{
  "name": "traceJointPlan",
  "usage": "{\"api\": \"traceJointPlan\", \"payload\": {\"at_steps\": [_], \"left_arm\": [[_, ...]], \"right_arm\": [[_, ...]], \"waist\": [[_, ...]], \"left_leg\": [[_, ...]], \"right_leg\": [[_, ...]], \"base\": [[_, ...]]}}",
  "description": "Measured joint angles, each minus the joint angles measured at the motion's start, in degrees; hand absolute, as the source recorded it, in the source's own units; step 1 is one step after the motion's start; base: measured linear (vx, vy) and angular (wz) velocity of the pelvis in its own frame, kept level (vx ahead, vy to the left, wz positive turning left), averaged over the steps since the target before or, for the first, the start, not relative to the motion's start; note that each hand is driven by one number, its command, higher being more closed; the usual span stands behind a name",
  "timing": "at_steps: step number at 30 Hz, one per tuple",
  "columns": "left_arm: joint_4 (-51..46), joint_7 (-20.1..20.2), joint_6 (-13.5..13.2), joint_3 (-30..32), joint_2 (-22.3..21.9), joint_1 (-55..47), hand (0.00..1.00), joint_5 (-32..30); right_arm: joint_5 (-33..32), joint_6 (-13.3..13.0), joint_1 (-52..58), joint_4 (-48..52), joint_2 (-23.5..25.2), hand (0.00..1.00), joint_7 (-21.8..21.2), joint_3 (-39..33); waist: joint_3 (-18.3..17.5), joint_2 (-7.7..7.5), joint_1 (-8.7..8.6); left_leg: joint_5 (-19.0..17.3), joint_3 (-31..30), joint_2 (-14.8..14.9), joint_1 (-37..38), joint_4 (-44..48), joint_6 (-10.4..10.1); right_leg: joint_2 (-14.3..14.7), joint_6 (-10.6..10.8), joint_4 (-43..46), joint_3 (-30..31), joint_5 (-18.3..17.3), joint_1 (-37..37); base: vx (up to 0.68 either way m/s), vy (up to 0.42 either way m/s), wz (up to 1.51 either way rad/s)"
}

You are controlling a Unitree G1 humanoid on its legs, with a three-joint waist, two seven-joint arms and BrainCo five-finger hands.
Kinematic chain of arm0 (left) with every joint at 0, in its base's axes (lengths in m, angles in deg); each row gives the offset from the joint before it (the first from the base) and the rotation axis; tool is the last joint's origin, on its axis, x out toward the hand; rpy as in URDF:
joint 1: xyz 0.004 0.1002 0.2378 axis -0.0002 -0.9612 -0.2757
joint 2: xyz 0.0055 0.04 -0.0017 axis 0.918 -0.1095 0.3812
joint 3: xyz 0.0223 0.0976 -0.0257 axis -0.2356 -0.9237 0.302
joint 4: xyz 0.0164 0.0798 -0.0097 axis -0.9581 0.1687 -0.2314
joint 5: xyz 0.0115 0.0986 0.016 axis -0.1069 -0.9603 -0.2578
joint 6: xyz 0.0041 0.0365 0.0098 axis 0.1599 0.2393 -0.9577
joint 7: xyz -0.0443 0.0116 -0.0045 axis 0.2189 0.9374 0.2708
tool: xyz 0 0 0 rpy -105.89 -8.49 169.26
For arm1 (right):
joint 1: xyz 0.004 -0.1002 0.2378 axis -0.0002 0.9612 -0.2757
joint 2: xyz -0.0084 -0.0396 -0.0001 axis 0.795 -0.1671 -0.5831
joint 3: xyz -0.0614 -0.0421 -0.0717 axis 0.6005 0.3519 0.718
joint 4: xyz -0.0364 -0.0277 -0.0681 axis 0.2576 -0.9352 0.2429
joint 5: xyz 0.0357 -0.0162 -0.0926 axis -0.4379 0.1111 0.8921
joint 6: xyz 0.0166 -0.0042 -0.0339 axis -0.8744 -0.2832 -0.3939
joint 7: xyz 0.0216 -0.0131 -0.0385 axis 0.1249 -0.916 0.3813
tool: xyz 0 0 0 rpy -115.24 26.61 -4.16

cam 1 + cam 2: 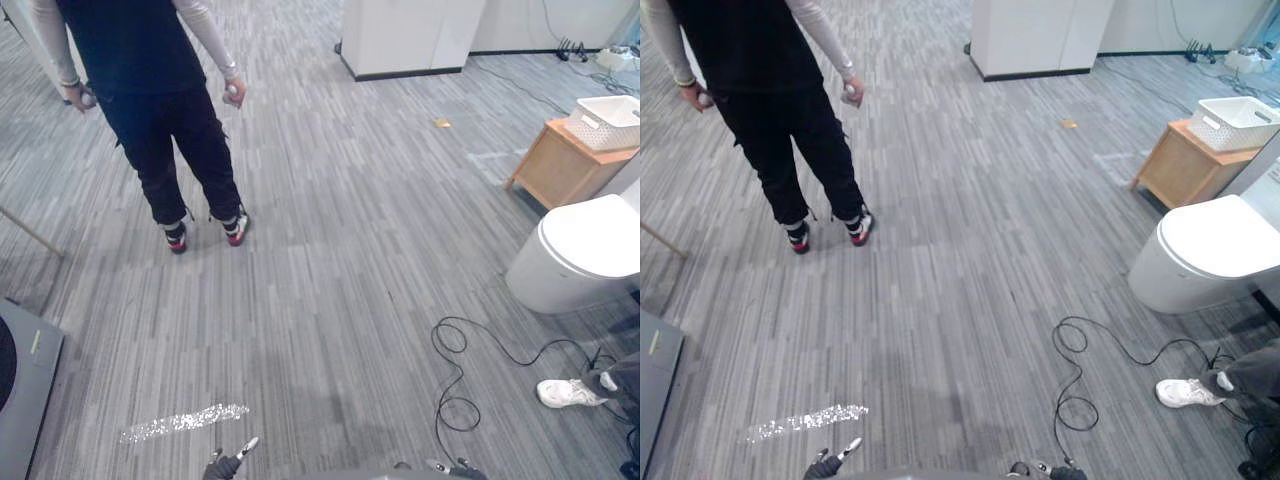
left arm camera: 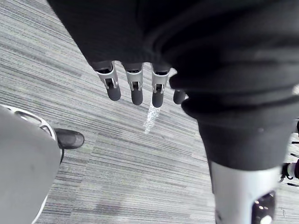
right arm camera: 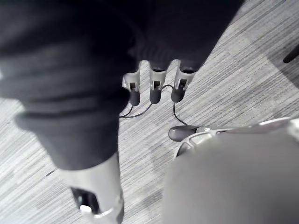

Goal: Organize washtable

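Left hand (image 2: 136,91) and right hand (image 3: 155,91) hang at the near edge over grey carpet (image 1: 330,300).
Fingers on both are straight and slack, holding nothing. On the near left a pale streak (image 1: 185,422) marks the carpet. At the far right a small wooden table (image 1: 560,165), possibly the washtable though that's hard to tell from here, carries a white basket (image 1: 610,122) and stands just beyond a white toilet (image 1: 585,250). At the far left a person (image 1: 160,90) stands with back turned. A white shoe (image 1: 568,392) shows near right.
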Motion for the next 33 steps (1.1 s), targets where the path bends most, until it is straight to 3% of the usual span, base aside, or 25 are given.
{"api": "traceJointPlan", "payload": {"at_steps": [3, 6, 9, 10, 12, 14, 15, 19, 20, 21, 22, 23, 26, 27, 28, 30, 32, 33], "left_arm": [[-0.01, -0.05, -0.02, 0.08, -0.03, 0.07, 0.00, 1.10], [-0.19, -0.11, -0.10, 0.58, 0.07, 0.03, 0.00, 1.72], [-0.13, -0.13, -0.12, 0.60, 0.15, 0.01, 0.00, 3.23], [-0.13, -0.15, -0.12, 0.71, 0.05, -0.16, 0.00, 3.39], [-0.24, -0.10, -0.06, 1.07, 0.88, 0.27, 0.00, 3.58], [-1.48, -0.14, -0.39, 1.17, 1.26, 0.72, 0.00, 3.89], [-1.62, -0.15, -0.73, 1.28, 1.51, 0.86, 0.00, 3.93], [-0.87, -0.04, -0.70, 2.27, 0.27, 0.35, 0.00, 3.80], [-0.69, -0.04, -0.62, 3.45, -0.24, -0.33, 0.00, 3.81], [0.15, -0.04, -0.38, 4.49, -0.33, -0.78, 0.00, 3.81], [0.19, -0.04, -0.15, 5.58, -0.51, -1.44, 0.00, 3.84], [0.09, 0.03, -0.12, 5.80, 0.02, -0.91, 0.00, 3.86], [0.03, 0.10, 0.02, 7.79, 0.43, -0.77, 0.00, 4.18], [0.04, 0.09, 0.05, 7.89, 0.22, -1.25, 0.00, 4.56], [0.12, 0.18, 0.31, 7.72, -0.19, -1.37, 0.00, 4.76], [0.37, 0.16, 0.36, 7.16, -0.24, -1.32, 0.00, 4.88], [1.13, 0.17, 0.28, 5.01, 0.21, -0.89, 0.00, 4.81], [1.28, 0.17, 0.33, 4.68, 0.62, -0.78, 0.00, 4.81]], "right_arm": [[-0.65, 0.00, 0.00, 0.23, -0.17, 0.00, -0.03, -0.19], [-0.73, 0.00, 0.21, 0.49, -0.43, 0.00, -0.01, -0.38], [-0.76, -0.04, 0.60, 0.50, -0.47, 0.00, 0.00, -0.09], [-0.70, -0.10, 0.74, 0.48, -0.91, 0.00, -0.01, 0.25], [-0.63, -0.12, 0.96, 0.23, -0.65, 0.00, -0.01, 0.70], [-0.49, -0.05, 1.41, -0.16, -0.34, 0.00, 0.01, 0.56], [-0.35, -0.01, 1.29, -0.09, -0.35, 0.00, 0.04, 0.56], [0.51, 0.03, -1.28, -0.05, -1.82, 0.00, 0.79, 0.33], [0.75, -0.01, -1.55, 0.09, -1.42, 0.00, 1.17, 0.33], [0.99, -0.09, -1.51, 0.48, -1.36, 0.00, 1.21, 0.16], [1.09, -0.16, -1.75, 0.76, -0.55, 0.00, 1.26, 0.19], [1.19, -0.30, -1.74, 1.10, 0.49, 0.00, 1.23, 0.12], [1.23, -0.38, -2.15, 0.99, 1.66, 0.00, 1.15, 0.11], [1.23, -0.65, -2.63, 0.83, 1.95, 0.00, 1.12, 0.09], [1.16, -1.06, -3.12, 0.11, 1.89, 0.00, 0.94, 0.09], [0.77, -1.00, -3.11, -0.67, 1.79, 0.00, 0.65, -0.05], [0.71, -1.01, -3.28, -0.16, 1.19, 0.00, 0.02, -0.07], [0.83, -1.39, -3.26, 0.10, 1.17, 0.00, -0.07, -0.13]], "waist": [[0.92, 0.57, -0.03], [2.42, 1.53, -0.02], [2.58, 1.74, 0.02], [2.71, 2.21, 0.34], [3.05, 1.63, 0.11], [3.97, 0.36, 0.64], [4.41, -0.57, 1.27], [5.79, 1.77, 1.80], [5.82, 2.09, 2.37], [5.79, 1.69, 3.51], [5.62, 1.30, 4.11], [5.51, -1.31, 4.37], [5.45, -2.73, 4.76], [5.18, -2.21, 5.16], [4.85, -1.36, 6.02], [3.64, -0.92, 6.12], [2.88, -0.52, 5.84], [3.02, -0.81, 5.57]], "left_leg": [[-3.02, -0.31, 1.22, -1.33, 4.95, 0.22], [-7.48, -1.32, 3.46, -4.52, 13.53, -0.03], [-9.02, -2.14, 5.03, -6.35, 16.72, -0.55], [-10.41, -2.80, 7.30, -8.43, 21.43, -1.69], [-9.73, -2.77, 8.30, -11.62, 28.05, -2.55], [-4.49, -2.08, 9.76, -17.21, 37.89, -4.02], [-4.14, -1.11, 10.05, -19.32, 39.98, -3.79], [-4.20, -1.75, 5.90, -21.00, 22.91, -2.73], [-2.71, -3.46, 4.19, -20.40, 16.31, -1.95], [0.76, -3.78, 3.56, -19.14, 14.90, 0.36], [-0.39, -3.13, 2.79, -19.13, 14.81, 1.26], [-1.71, -3.07, 2.30, -19.98, 16.69, 2.58], [-6.92, -3.52, 2.47, -22.19, 24.98, 3.47], [-10.84, -3.64, 2.74, -22.90, 29.67, 3.76], [-16.30, -3.55, 3.08, -23.72, 34.60, 4.11], [-18.89, -2.94, 2.21, -23.01, 35.20, 4.63], [-19.86, -2.18, 0.08, -20.46, 34.40, 6.50], [-20.26, -2.15, -0.92, -19.17, 33.74, 7.16]], "right_leg": [[-0.17, 0.17, 1.63, -0.14, -0.75, 0.32], [-0.27, -0.05, 6.85, -0.69, -4.45, -0.30], [0.28, 0.60, 8.68, -1.32, -8.93, -0.52], [1.90, 0.55, 9.00, -1.82, -10.49, -0.48], [1.96, 0.68, 7.99, -2.73, -10.78, -0.02], [1.46, 0.38, 6.10, -3.73, -10.55, 2.09], [0.75, 0.37, 5.62, -3.63, -10.56, 2.79], [-0.49, 0.70, 5.05, -2.28, -10.54, 2.28], [-0.36, 1.54, 4.78, -1.33, -10.65, 2.32], [-0.40, 2.17, 4.49, -0.04, -10.83, 2.49], [-0.81, 2.50, 4.06, 0.54, -10.70, 2.52], [-1.23, 2.43, 4.33, 0.57, -10.66, 2.20], [-1.74, 2.68, 4.80, 0.87, -8.54, 2.87], [-2.29, 3.30, 5.84, 1.18, -9.55, 3.39], [-3.51, 4.65, 9.71, 2.50, -13.12, 3.20], [-6.06, 6.15, 18.02, 2.62, -15.08, 0.24], [-10.62, 5.28, 33.25, 4.24, -14.91, -5.81], [-12.25, 3.80, 38.03, 4.90, -13.88, -7.71]], "base": [[-0.05, -0.035, 0.02], [-0.10, -0.038, 0.11], [-0.06, -0.100, 0.12], [-0.01, -0.101, 0.12], [-0.01, -0.073, 0.29], [0.01, -0.128, 0.37], [0.05, -0.073, 0.14], [0.05, 0.097, -0.17], [0.07, 0.164, -0.55], [0.16, 0.191, -0.57], [0.25, 0.119, -0.27], [0.32, 0.104, 0.11], [0.26, 0.114, 0.06], [0.38, 0.305, -0.34], [0.35, 0.295, -0.38], [0.29, 0.209, -0.12], [0.39, 0.264, 0.10], [0.40, 0.246, 0.21]]}}
